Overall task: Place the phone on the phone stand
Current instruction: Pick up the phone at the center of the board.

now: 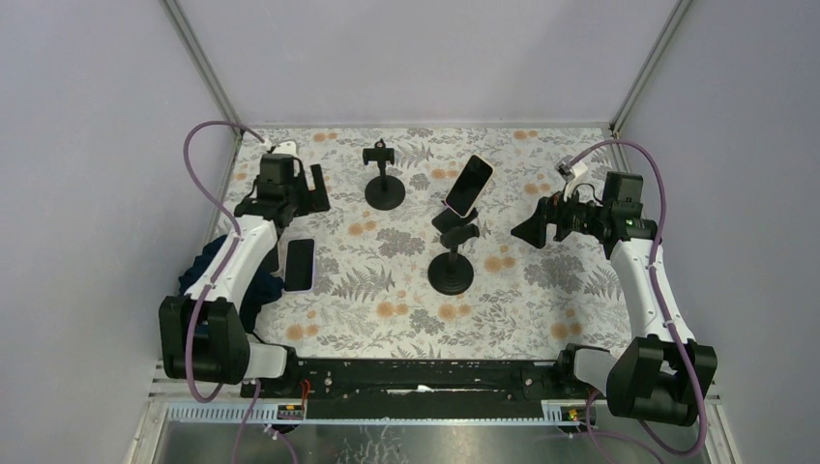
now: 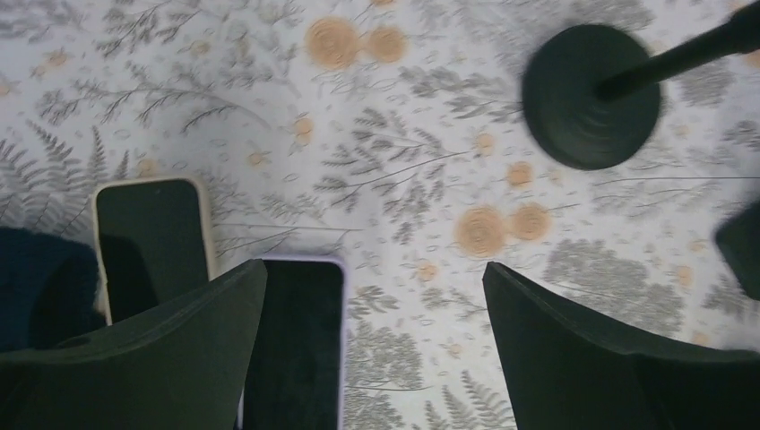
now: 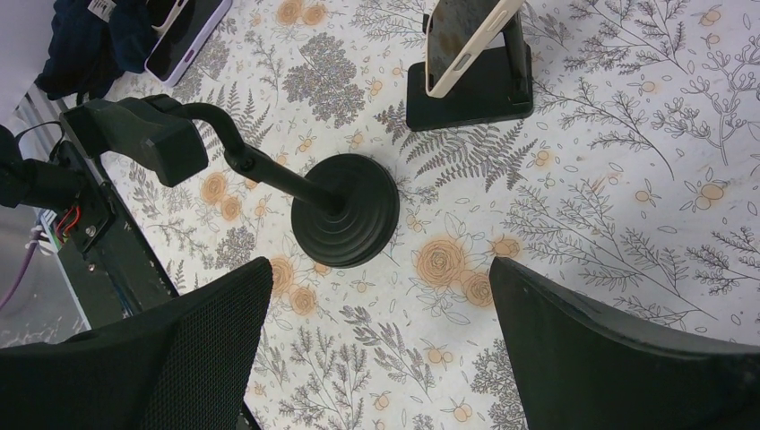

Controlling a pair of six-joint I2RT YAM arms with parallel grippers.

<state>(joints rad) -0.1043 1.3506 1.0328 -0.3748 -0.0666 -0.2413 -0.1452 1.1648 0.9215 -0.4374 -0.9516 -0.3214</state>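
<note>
Top: lilac phone (image 1: 300, 264) flat on the bench (image 1: 541, 309) beside the left arm; second phone (image 1: 470, 185) propped on a block stand (image 1: 451, 220).
Left wrist: left fingers (image 2: 161, 358) spread wide, empty, above the lilac phone.
Right wrist: right fingers (image 3: 179, 349) spread wide, empty, above a round-based stand (image 3: 345, 219).

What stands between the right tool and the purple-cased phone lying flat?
The empty round-base stand sits between the right tool and the purple-cased phone. This is clearest in the top view.
</note>
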